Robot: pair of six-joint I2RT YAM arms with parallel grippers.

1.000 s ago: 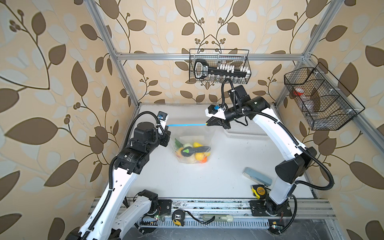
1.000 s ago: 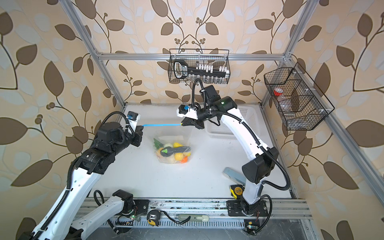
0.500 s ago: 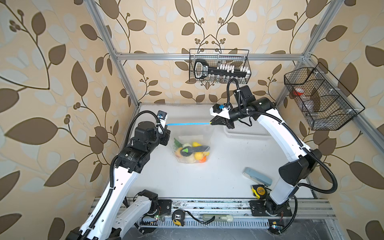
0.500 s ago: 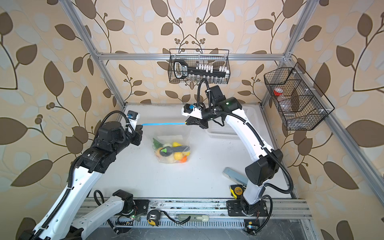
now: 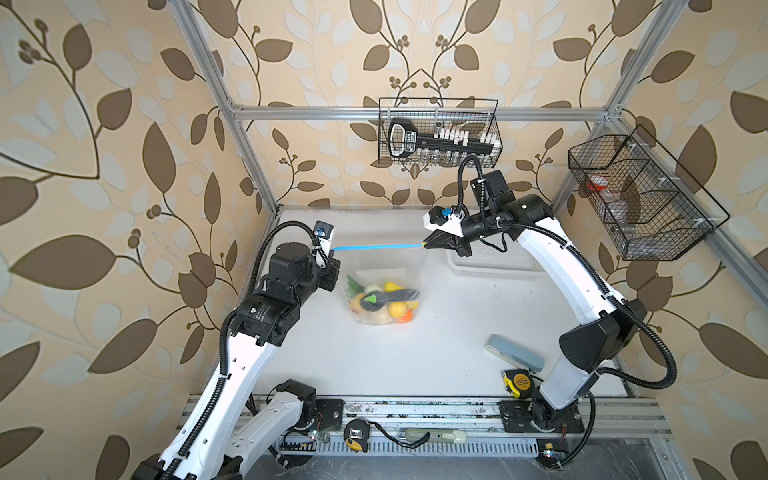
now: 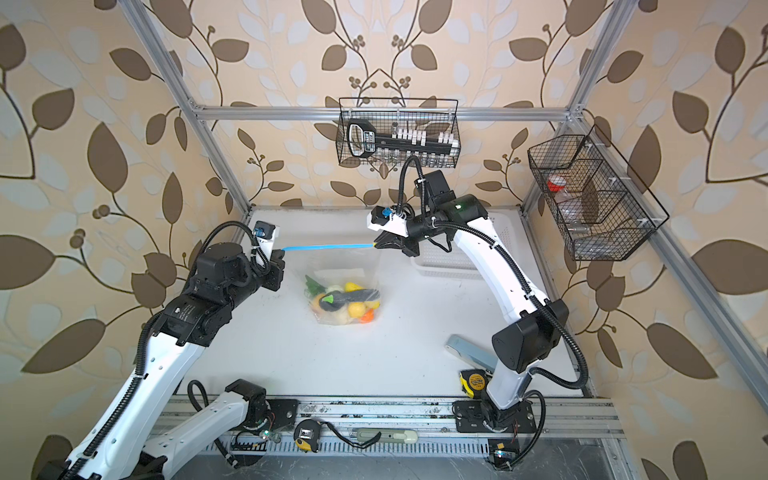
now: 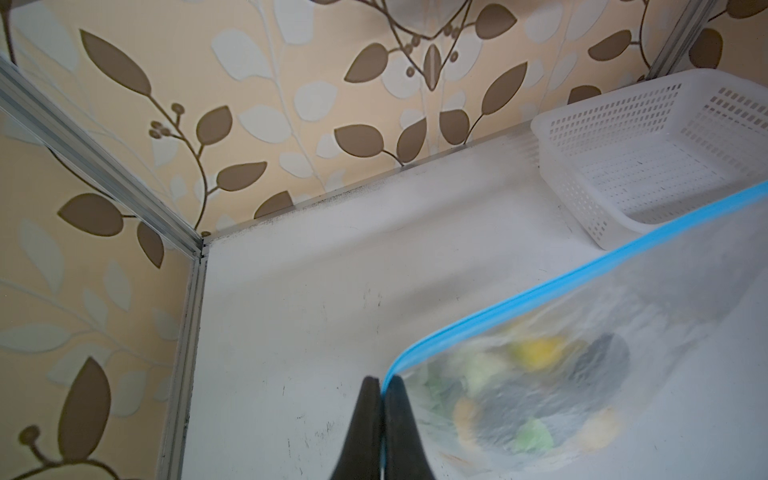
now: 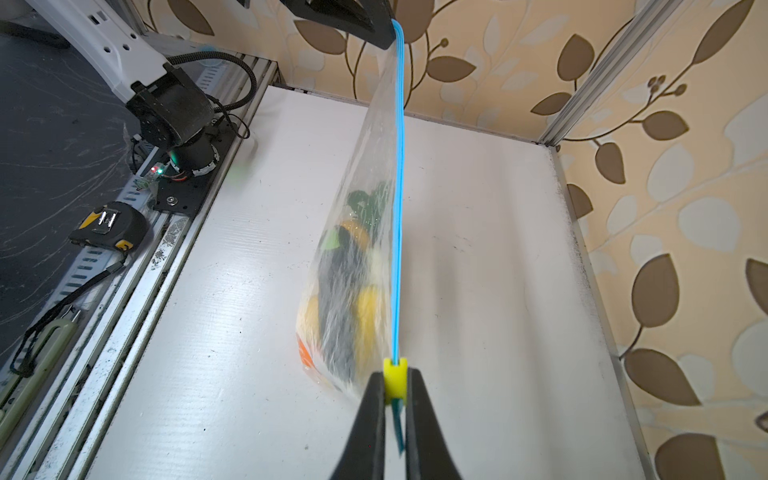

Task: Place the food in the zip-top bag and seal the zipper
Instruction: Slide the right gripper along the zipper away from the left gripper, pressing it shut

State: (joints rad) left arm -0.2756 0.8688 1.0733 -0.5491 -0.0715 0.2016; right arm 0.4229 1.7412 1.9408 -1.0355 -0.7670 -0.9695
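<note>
— What is held in the right pincer (image 8: pixel 394 379)?

— The yellow slider (image 8: pixel 393 369) is clamped between its fingertips. The jaws are pressed in on it from both sides, and a short stub of strip is seen behind the tips.

— Which way is the zipper laid from there?

— The zipper (image 8: pixel 400 199) is drawn out straight ahead of the tips, its long axis in line with the jaws. It is held taut and level above the table (image 5: pixel 415 357). It is read as one thin blue line, so the track is judged closed over the length that can be seen.

— Where is the zip-top bag found?

— The zip-top bag (image 5: pixel 395 266) is hung just beneath that line, between the two pincers, and its bottom appears to be rested on the table. The food (image 5: pixel 382 303) is gathered in that bottom, below and ahead of the right tips. Every piece that can be made out is inside.

— What is met at the far end?

— The left pincer (image 7: pixel 382 384) is found there, pressed tight on the zipper's opposite corner and pointed toward the back, at an angle to the zipper.

— On what is the next move turned?

— Any travel left is to be taken by the right arm, backward along the zipper's axis and away from the left pincer, which is needed only as an anchor. If the pull is made sideways, the slider is likely to be twisted off its track.
</note>
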